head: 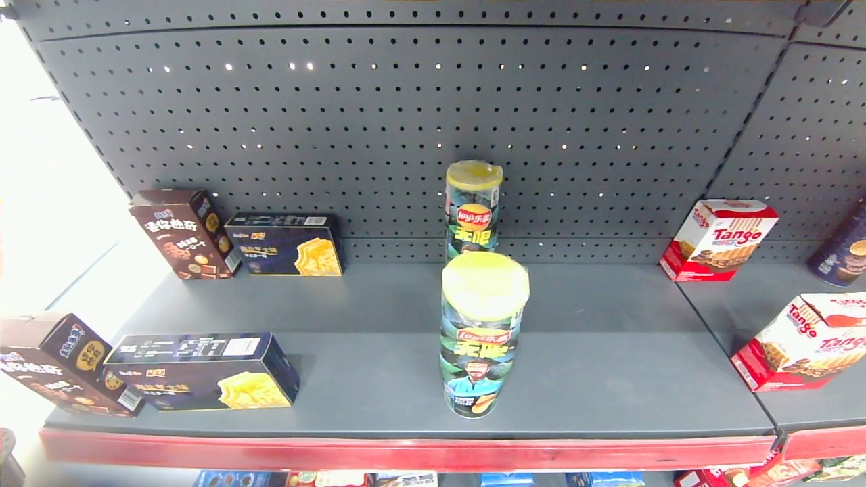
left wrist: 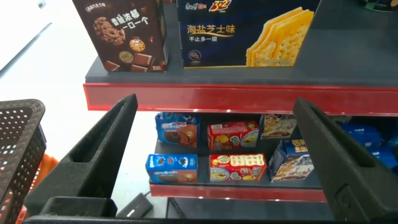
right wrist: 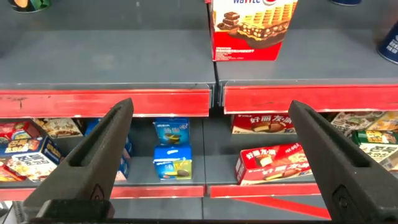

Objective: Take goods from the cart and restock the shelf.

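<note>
1. Your left gripper point(left wrist: 214, 102) is released: its two dark fingers stand wide apart with nothing between them, in front of the shelf's red front edge point(left wrist: 249, 96).
2. Your right gripper point(right wrist: 211, 104) is also spread wide and holds nothing. It faces the red edge where two shelf sections meet.
3. The cart shows as a black mesh basket point(left wrist: 18, 149) beside the left gripper, below the level of the shelf.
4. On the grey shelf point(head: 609, 352), two chip canisters with yellow lids stand upright in the middle. The front canister point(head: 482, 335) is near the edge and the rear canister point(head: 472, 210) is against the pegboard back point(head: 338, 122).
5. To your left, a brown cookie box point(head: 184, 233) and a dark blue cracker box point(head: 287, 245) sit at the back, just beside each other.
6. A second cookie box point(head: 57, 365) and a second cracker box point(head: 203, 372) sit at the front.
7. To your right, one red-and-white wafer box point(head: 718, 239) stands at the back, and another wafer box point(head: 802, 341) stands nearer the front on the adjoining section.
8. The lower shelf point(left wrist: 236, 190) holds small snack boxes.
</note>
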### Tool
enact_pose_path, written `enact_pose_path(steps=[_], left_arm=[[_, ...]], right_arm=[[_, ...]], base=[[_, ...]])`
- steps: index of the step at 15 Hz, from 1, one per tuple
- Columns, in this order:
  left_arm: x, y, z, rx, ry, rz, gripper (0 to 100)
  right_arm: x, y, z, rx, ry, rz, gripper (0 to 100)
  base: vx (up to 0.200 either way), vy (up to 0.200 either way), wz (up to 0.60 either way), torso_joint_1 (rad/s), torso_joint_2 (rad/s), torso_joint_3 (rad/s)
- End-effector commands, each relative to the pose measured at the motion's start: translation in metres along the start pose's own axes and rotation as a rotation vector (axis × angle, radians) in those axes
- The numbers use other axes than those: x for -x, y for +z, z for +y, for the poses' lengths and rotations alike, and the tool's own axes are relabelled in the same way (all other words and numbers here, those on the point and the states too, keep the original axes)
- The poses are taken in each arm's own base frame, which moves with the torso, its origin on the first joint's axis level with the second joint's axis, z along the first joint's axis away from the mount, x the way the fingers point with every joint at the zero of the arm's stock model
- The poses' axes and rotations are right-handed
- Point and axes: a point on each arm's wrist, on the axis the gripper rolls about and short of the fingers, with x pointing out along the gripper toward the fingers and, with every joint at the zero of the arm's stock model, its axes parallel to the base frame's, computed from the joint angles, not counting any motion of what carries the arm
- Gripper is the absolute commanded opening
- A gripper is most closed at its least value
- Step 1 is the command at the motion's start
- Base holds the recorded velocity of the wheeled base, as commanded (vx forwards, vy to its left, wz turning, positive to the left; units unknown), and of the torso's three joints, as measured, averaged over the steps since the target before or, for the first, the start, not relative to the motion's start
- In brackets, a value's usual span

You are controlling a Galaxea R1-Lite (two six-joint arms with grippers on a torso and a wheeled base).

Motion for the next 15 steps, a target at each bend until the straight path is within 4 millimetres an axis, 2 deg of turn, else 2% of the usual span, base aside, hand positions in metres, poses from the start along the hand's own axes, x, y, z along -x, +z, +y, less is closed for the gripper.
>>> enact_pose_path(steps=[1,2,15], left_arm=[[-0.0001,-0.0001,0.0000,-0.002,-0.002,0.002,100],[-0.0001,-0.0001,0.0001,0.003,0.004,0.002,100],[-0.0001,0.0001,0.0001,0.008,0.006,0.001,100]], right_arm=[[-0.0001,-0.0002,0.0000,0.000,0.000,0.002,100],[-0.0001,-0.0002,0.0000,0.000,0.000,0.002,100],[0.0000,0.0002,0.0000,0.000,0.000,0.000,100]], base=[[-0.200,0.000,0.00,0.007,0.01,0.002],[-0.200,0.000,0.00,-0.002,0.01,0.007],[0.000,0.000,0.00,0.000,0.00,0.000]])
